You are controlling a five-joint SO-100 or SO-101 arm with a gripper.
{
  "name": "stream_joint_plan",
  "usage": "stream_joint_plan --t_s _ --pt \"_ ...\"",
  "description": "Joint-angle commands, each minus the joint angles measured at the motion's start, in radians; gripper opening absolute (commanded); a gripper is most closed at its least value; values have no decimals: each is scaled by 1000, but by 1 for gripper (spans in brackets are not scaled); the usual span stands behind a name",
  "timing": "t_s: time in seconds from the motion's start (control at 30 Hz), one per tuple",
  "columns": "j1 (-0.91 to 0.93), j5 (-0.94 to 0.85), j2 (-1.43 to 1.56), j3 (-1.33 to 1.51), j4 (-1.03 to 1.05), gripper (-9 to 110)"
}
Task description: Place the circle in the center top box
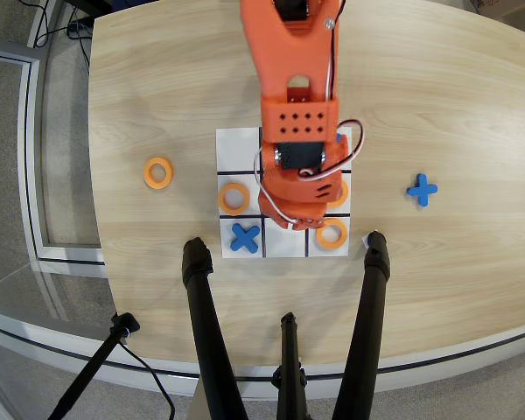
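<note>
The circle (158,172) lies well left of the pincer (299,225), whose opening cannot be told

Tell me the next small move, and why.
Probably close the gripper over the middle of the board. No ring shows in its grip, and the target cell, in the board row farthest from the base, looks empty.

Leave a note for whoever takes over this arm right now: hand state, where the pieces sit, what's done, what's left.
Hand: reached out over the board's lower middle in the overhead view; its body hides the fingers, so open or shut is unclear.
Flat orange rings: one loose on the wooden table, left of the board; three on the board, at and one partly hidden.
Target white cell, between the blue cross and a ring: no ring visible.
Left: put a ring there.
</note>
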Motion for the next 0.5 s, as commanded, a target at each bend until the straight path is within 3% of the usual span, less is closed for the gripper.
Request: stream_joint_plan --t_s 0.0,0.47 --pt "21 -3 -71 -83 -28 4" --pt "41 0 -218 -141 -83 12"
